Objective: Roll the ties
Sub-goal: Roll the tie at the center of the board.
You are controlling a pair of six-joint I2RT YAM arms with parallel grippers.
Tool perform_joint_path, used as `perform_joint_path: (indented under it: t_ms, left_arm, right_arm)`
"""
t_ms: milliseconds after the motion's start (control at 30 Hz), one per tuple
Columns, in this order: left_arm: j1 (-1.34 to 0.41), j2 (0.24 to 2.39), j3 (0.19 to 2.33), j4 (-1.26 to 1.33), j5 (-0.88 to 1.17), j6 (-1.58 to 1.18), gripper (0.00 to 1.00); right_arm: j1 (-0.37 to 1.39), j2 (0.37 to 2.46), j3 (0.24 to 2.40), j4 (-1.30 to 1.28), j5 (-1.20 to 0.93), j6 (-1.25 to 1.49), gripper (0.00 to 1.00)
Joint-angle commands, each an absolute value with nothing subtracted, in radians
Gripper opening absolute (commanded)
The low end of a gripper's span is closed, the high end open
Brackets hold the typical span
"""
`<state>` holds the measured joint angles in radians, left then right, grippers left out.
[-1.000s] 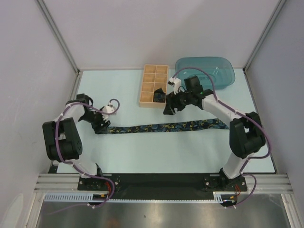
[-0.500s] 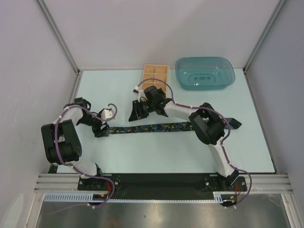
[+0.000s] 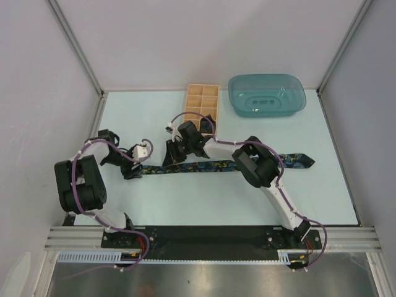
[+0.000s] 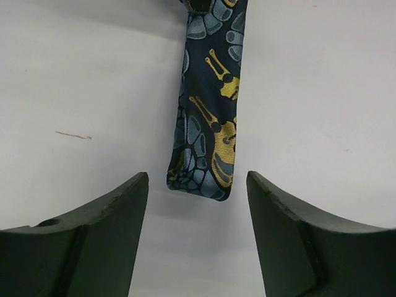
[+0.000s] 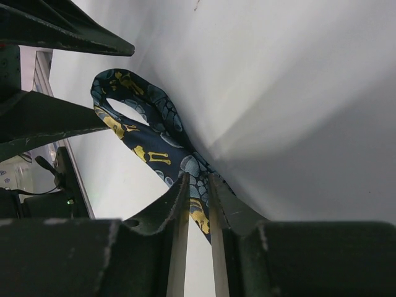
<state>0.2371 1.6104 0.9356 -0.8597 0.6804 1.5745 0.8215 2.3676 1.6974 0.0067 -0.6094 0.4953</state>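
One tie [image 3: 216,166], dark navy with blue and yellow patterning, lies stretched left to right across the table, its pointed wide end [image 3: 304,161] at the right. In the left wrist view its narrow end [image 4: 207,142] reaches just between the tips of my left gripper [image 4: 198,180], which stands open around it. My right gripper [image 3: 171,158] is down on the tie a short way right of that end. In the right wrist view its jaws [image 5: 198,185] are pinched on the fabric, and the tie [image 5: 148,145] bows up in a loop toward the left fingers [image 5: 55,120].
A compartmented wooden box [image 3: 202,99] stands at the back centre, its near part hidden by the right arm. Beside it on the right sits a teal plastic tray [image 3: 267,96]. White walls enclose the table on three sides.
My right arm swung left from the wooden box down to the tie near its narrow end and closed on it. The left gripper stayed by the tie's end, still open.
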Motion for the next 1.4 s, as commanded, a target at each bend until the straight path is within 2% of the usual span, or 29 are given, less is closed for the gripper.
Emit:
perform_joint_path:
  t_ms: [0, 300, 733, 867, 1100, 1367]
  left_arm:
    - [0.239, 1.620, 0.933, -0.847, 0.718, 1.606, 0.67]
    - [0.183, 1.551, 0.930, -0.873, 0.749, 1.583, 0.48]
    - [0.028, 1.600, 1.003, -0.848, 0.742, 1.434, 0.43]
    - [0.009, 1.635, 1.022, -0.835, 0.718, 1.384, 0.43]
    - [-0.035, 1.658, 1.028, -0.796, 0.703, 1.327, 0.41]
    - [-0.041, 1.651, 1.012, -0.776, 0.690, 1.315, 0.41]
  right_arm:
    - [0.836, 2.378, 1.727, 0.035, -0.591, 0.492, 0.21]
    - [0.845, 2.393, 1.743, 0.009, -0.548, 0.436, 0.17]
    - [0.839, 2.362, 1.743, 0.020, -0.590, 0.481, 0.13]
    - [0.812, 2.315, 1.707, 0.083, -0.663, 0.583, 0.19]
    - [0.811, 2.279, 1.635, 0.233, -0.794, 0.725, 0.38]
    - [0.819, 2.309, 1.611, 0.307, -0.816, 0.801, 0.49]
